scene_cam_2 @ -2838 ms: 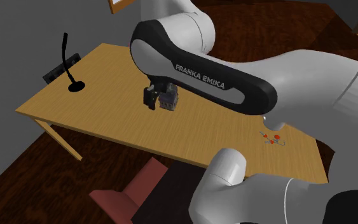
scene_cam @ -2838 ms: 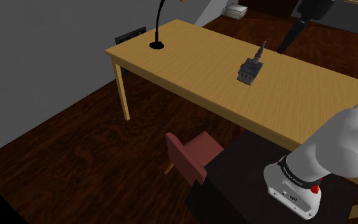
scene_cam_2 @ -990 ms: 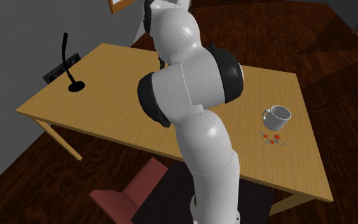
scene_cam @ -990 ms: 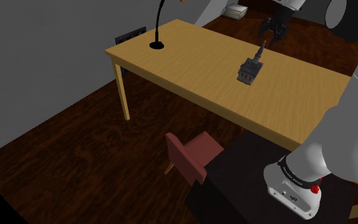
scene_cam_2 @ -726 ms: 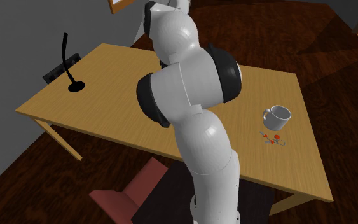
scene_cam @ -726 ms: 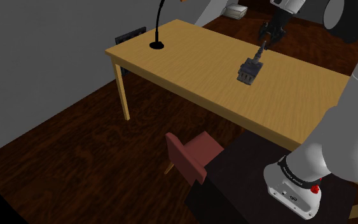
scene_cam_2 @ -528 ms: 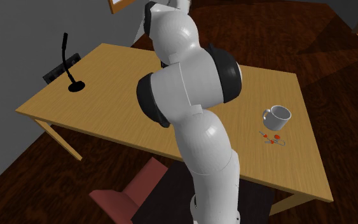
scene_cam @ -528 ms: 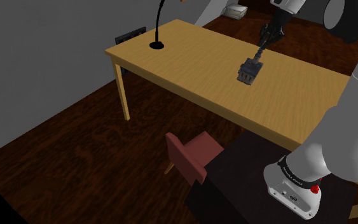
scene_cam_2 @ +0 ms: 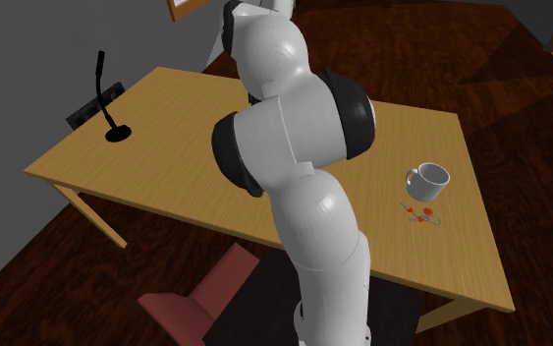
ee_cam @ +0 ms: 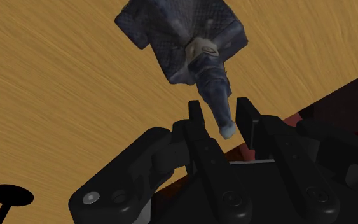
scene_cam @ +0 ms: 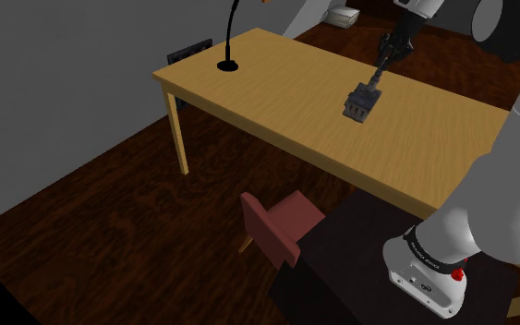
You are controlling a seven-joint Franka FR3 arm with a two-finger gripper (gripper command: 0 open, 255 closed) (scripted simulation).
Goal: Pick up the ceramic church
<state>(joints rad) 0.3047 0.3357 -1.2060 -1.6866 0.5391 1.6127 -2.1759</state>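
The church (scene_cam: 360,100) is a small dark grey-blue model with a thin spire, standing on the wooden table (scene_cam: 276,102). My gripper (scene_cam: 384,63) comes down from above at the far side and is open around the tip of the spire. In the wrist view, the two black fingers (ee_cam: 195,118) stand open around the pale spire tip of the church (ee_cam: 184,35), and my gripper (ee_cam: 220,111) sits right over it. In the second exterior view, the white arm (scene_cam_2: 294,147) hides the church.
A black gooseneck lamp (scene_cam: 229,37) stands at the table's far left corner. A white mug (scene_cam_2: 427,181) and small red bits (scene_cam_2: 419,214) lie near the second exterior view's right. A red chair (scene_cam: 281,222) is tucked at the table's near side.
The fingers stood apart above the spire a second ago. They have since come down around it. The church has barely shifted.
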